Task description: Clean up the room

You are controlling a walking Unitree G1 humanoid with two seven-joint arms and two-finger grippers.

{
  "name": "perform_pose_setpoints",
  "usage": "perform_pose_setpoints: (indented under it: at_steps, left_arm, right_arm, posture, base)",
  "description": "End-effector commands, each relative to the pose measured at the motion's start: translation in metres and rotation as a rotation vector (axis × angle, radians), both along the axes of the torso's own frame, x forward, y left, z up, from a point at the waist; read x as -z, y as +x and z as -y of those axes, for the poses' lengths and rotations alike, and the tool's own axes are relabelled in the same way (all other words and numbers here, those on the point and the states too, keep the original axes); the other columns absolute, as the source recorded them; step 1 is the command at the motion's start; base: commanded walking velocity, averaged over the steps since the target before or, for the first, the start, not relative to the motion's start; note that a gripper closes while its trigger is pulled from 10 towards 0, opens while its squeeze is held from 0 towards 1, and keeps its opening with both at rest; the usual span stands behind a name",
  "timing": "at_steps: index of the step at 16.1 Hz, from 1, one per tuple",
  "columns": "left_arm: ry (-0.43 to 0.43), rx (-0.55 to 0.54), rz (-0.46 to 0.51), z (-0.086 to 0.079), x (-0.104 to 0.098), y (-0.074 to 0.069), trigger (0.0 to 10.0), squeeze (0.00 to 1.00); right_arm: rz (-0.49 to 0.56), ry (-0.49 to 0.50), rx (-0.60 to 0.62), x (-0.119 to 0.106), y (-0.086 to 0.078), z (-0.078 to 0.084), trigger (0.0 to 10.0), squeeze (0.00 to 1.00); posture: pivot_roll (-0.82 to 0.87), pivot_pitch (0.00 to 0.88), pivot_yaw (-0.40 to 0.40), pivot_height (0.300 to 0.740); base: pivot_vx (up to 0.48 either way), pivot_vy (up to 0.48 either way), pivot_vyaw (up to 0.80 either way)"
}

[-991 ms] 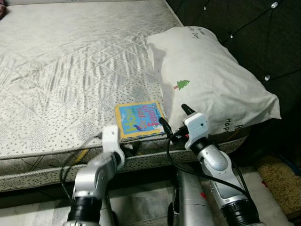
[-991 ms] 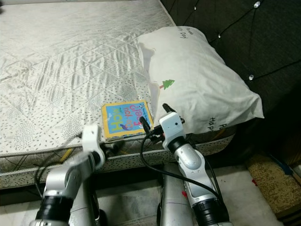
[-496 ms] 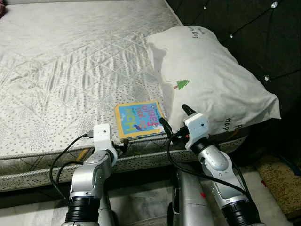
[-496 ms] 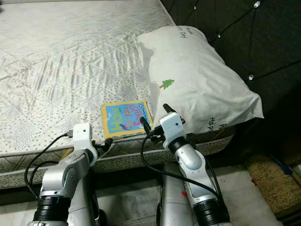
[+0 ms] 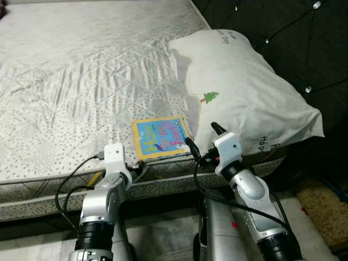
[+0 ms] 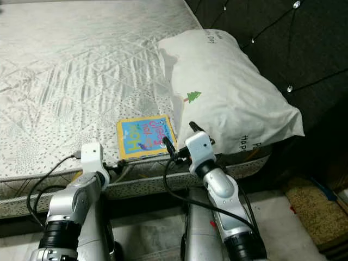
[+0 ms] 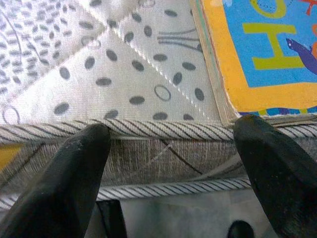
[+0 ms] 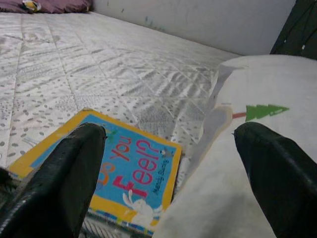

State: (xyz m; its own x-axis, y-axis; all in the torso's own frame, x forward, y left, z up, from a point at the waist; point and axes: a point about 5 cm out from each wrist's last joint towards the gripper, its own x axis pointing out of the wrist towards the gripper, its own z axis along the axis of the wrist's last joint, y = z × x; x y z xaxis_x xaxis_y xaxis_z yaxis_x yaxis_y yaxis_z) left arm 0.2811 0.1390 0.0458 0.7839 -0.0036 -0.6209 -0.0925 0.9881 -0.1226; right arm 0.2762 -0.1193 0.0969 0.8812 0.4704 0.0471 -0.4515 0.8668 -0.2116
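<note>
A thin children's book (image 5: 160, 137) with a blue cover and yellow border lies flat at the mattress's near edge, against the pillow (image 5: 244, 92). My left gripper (image 7: 171, 144) is open and empty, low against the corded mattress edge. One of its fingertips (image 7: 257, 134) is just below the book's (image 7: 267, 44) near left corner. My right gripper (image 5: 204, 137) is open and empty, hovering at the book's right end where it meets the pillow. In the right wrist view the book (image 8: 124, 173) lies between and below the fingers.
The grey quilted mattress (image 5: 81, 70) stretches far and left. A dark tufted headboard (image 5: 293, 38) stands behind the white pillow. A brown rug (image 5: 321, 206) lies on the floor at the lower right. A purple item (image 8: 44, 6) lies at the bed's far end.
My left arm has drawn back to the left and lower, from beside the book to the mattress edge. The right arm and the book have barely moved.
</note>
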Motion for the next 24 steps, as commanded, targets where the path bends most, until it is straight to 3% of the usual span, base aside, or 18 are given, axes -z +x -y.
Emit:
perform_pose_setpoints:
  at_steps: [1,4,7,10,13,17,19,22,24]
  left_arm:
    - [0.016,0.019,0.027,0.003,-0.004,0.004,10.0,0.0]
    - [0.012,0.015,0.032,0.006,-0.006,0.007,10.0,0.0]
    - [0.066,0.001,0.064,-0.003,-0.008,0.012,10.0,0.0]
    - [0.043,-0.006,0.053,-0.005,-0.009,0.017,10.0,0.0]
    - [0.032,0.063,0.087,0.007,-0.014,0.021,10.0,0.0]
    - [0.057,0.144,0.098,0.017,-0.011,0.015,10.0,0.0]
    - [0.049,0.164,0.052,0.02,-0.003,0.006,10.0,0.0]
    - [0.021,0.148,-0.007,0.017,0.007,0.0,10.0,0.0]
    - [0.046,0.118,0.019,0.011,0.005,0.005,10.0,0.0]
  right_arm:
    - [0.013,-0.004,0.005,-0.003,0.0,0.002,10.0,0.0]
    - [0.015,-0.006,0.004,-0.003,0.001,0.002,10.0,0.0]
    - [0.014,-0.008,0.006,-0.003,0.0,0.003,10.0,0.0]
    - [0.012,-0.01,0.005,-0.002,-0.001,0.003,10.0,0.0]
    - [0.017,-0.012,0.004,-0.003,-0.001,0.002,10.0,0.0]
    - [0.017,-0.015,0.004,-0.002,-0.001,0.002,10.0,0.0]
    - [0.018,-0.017,0.003,-0.002,-0.001,0.002,10.0,0.0]
    - [0.019,-0.022,0.004,-0.002,-0.002,0.003,10.0,0.0]
    - [0.017,-0.027,0.006,0.0,-0.002,0.004,10.0,0.0]
  posture:
    - [-0.07,0.052,-0.029,0.527]
    - [-0.07,0.051,-0.029,0.527]
    - [-0.07,0.054,-0.026,0.527]
    - [-0.08,0.054,-0.024,0.527]
    - [-0.08,0.055,-0.023,0.527]
    - [-0.08,0.054,-0.022,0.527]
    - [-0.08,0.055,-0.021,0.527]
    - [-0.08,0.052,-0.018,0.527]
    - [-0.08,0.051,-0.018,0.527]
  base:
    - [0.0,0.0,0.0]
    - [0.0,0.0,0.0]
    - [0.0,0.0,0.0]
    - [0.0,0.0,0.0]
    - [0.0,0.0,0.0]
    - [0.0,0.0,0.0]
    - [0.0,0.0,0.0]
    - [0.0,0.0,0.0]
    - [0.0,0.0,0.0]
